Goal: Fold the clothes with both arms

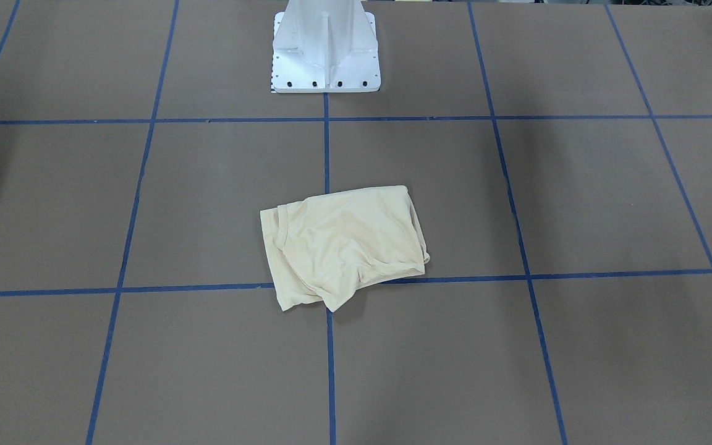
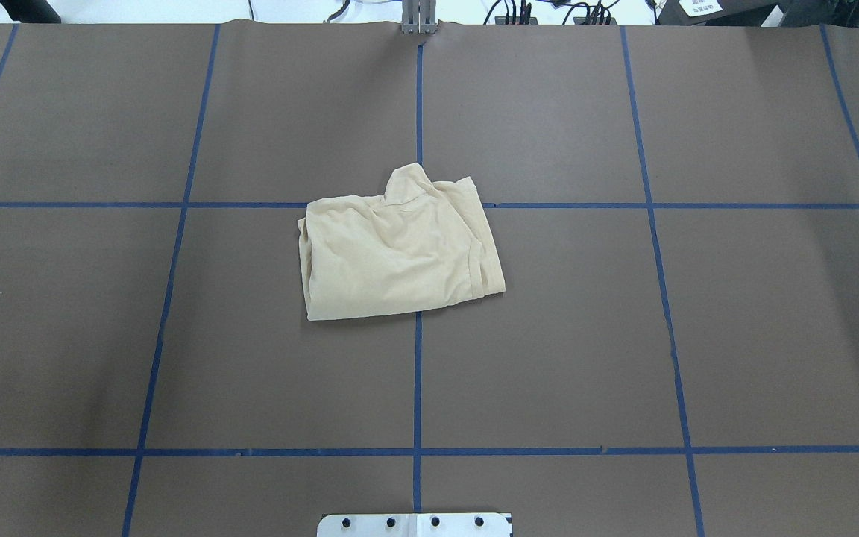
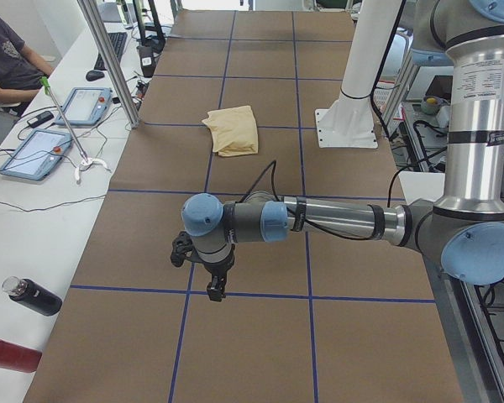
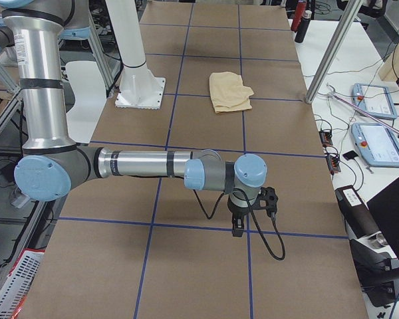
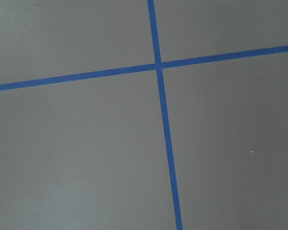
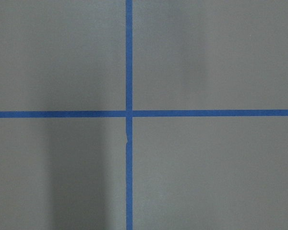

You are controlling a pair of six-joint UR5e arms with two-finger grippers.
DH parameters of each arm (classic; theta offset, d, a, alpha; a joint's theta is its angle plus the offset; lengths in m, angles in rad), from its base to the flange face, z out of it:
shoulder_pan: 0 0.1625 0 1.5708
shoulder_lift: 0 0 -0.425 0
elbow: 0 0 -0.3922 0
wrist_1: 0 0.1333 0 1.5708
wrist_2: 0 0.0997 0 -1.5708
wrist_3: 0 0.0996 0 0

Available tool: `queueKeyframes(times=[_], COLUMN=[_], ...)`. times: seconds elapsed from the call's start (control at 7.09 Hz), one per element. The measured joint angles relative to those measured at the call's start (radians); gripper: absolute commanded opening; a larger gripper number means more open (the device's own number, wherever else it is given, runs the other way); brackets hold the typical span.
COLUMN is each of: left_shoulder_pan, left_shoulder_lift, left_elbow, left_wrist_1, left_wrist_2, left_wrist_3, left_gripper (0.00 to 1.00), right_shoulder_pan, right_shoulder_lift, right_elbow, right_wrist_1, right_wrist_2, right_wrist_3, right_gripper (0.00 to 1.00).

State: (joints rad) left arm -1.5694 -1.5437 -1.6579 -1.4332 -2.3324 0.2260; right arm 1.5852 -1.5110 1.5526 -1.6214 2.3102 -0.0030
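The pale cream-yellow T-shirt (image 1: 343, 244) lies folded into a small bundle at the middle of the brown table; it also shows in the overhead view (image 2: 396, 253) and in both side views (image 3: 233, 130) (image 4: 229, 91). No print shows. My left gripper (image 3: 214, 294) shows only in the exterior left view, pointing down over the table's left end, far from the shirt. My right gripper (image 4: 237, 231) shows only in the exterior right view, pointing down over the right end, far from the shirt. I cannot tell whether either is open or shut.
The white pedestal base (image 1: 325, 52) stands behind the shirt. Blue tape lines (image 5: 158, 67) (image 6: 128, 114) grid the table. A side bench holds control tablets (image 3: 35, 154), bottles (image 3: 29, 295) and cables. A seated person (image 3: 4, 59) is at its far end.
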Motion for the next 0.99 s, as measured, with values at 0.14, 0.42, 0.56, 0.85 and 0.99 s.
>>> queueKeyframes(times=[0.14,0.42,0.56,0.85,0.99], left_shoulder_pan=[-0.001,-0.001,0.0,0.0,0.0], left_shoulder_lift=[0.0,0.0,0.0,-0.001,-0.001], left_elbow=[0.019,0.029,0.03,0.031,0.032], left_wrist_1=[-0.025,-0.039,-0.04,-0.041,-0.041], left_wrist_2=[0.0,0.001,0.0,-0.001,-0.001], left_wrist_3=[0.01,0.014,0.014,0.012,0.009], left_gripper=[0.99,0.99,0.99,0.99,0.99], right_shoulder_pan=[0.0,-0.001,-0.001,-0.001,-0.003], right_shoulder_lift=[0.0,0.0,0.0,0.0,0.0], right_elbow=[0.0,0.0,0.0,0.0,0.0], right_wrist_1=[0.0,0.0,0.0,0.0,0.0], right_wrist_2=[0.0,0.0,-0.001,-0.001,-0.002], right_wrist_3=[0.0,0.0,0.0,0.0,0.001], right_gripper=[1.0,1.0,1.0,1.0,1.0])
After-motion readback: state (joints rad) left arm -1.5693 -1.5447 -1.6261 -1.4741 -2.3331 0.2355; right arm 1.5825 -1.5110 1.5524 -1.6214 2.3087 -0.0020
